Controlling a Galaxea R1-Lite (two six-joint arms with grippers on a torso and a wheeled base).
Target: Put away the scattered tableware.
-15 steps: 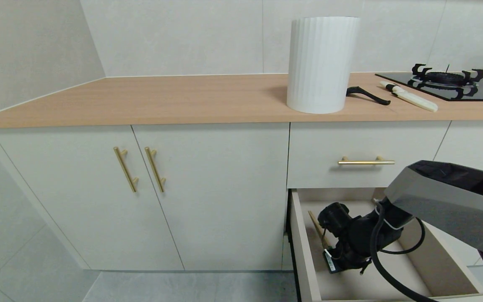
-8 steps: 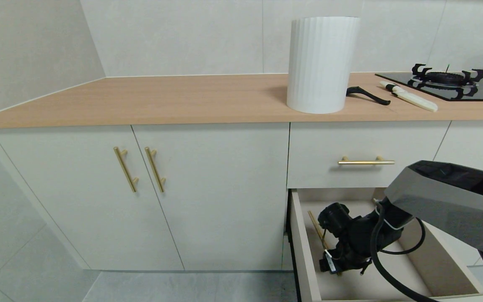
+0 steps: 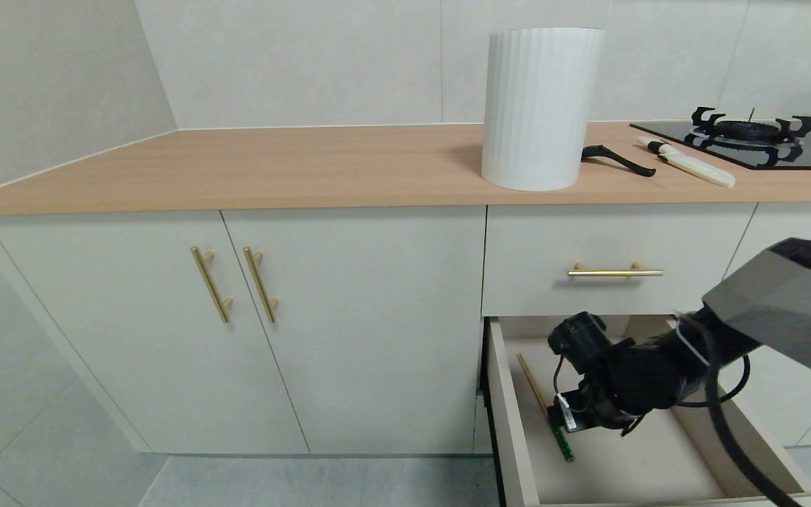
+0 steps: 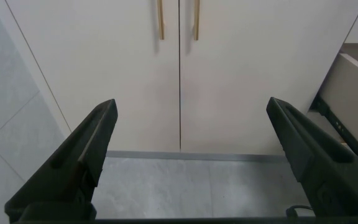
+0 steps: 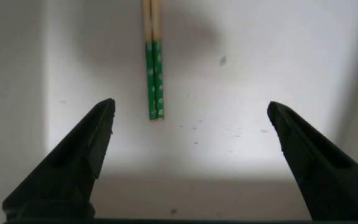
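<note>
The left gripper [image 4: 191, 109] is hanging low, left of the drawer [image 3: 510, 422], with its jaws spread and empty. The right gripper [image 3: 566, 417] is hovering inside the open drawer, claw gaping and pinching nothing. The chopsticks [image 5: 155, 74] are lying flat along the drawer's left wall. The release looks done. The next move is calling for a straight lift, avoiding the chopsticks and the closed front above. Above the drawer, a knife [image 3: 690, 163] and a black utensil [image 3: 617, 159] are waiting on the worktop [image 3: 307, 165].
</note>
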